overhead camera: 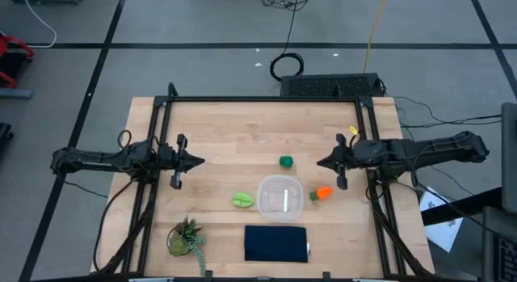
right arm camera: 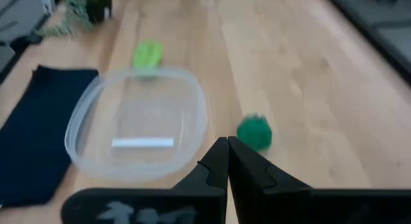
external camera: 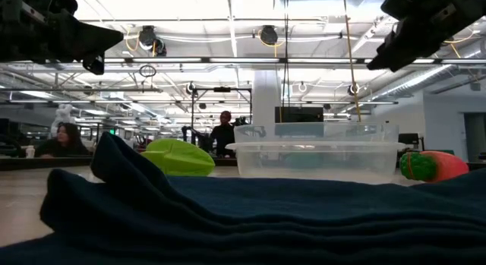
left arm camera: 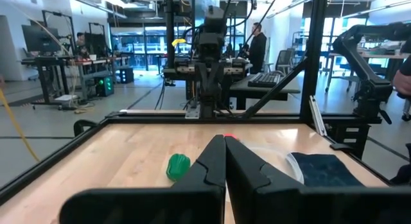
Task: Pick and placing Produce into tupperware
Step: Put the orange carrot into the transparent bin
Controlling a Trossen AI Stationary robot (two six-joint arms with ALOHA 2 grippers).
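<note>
At the table's three o'clock edge the right gripper (overhead camera: 320, 162) hung closed and empty, the left gripper (overhead camera: 202, 162) likewise at nine. The tupperware (overhead camera: 280, 197) sat empty at centre; carrot (overhead camera: 321, 193), leaf (overhead camera: 243, 200) and round piece (overhead camera: 286, 162) lay outside, unplaced.

Robotics lab, open-plan. Desks with monitors (left arm camera: 38, 38), taped floor (overhead camera: 202, 39), exposed ceiling pipes (external camera: 197, 39). People (external camera: 222, 132) at workstations.

You have the clear, squarish tupperware (overhead camera: 280, 195) sitting upright and empty at mid-table. The light green leafy piece (overhead camera: 243, 200) lies just beside it on the left arm's side, and the orange carrot (overhead camera: 321, 193), green top toward the container, lies just beside it on the right arm's side. The small dark green round piece (overhead camera: 286, 162) rests apart on the wood, past the container's far edge.
</note>
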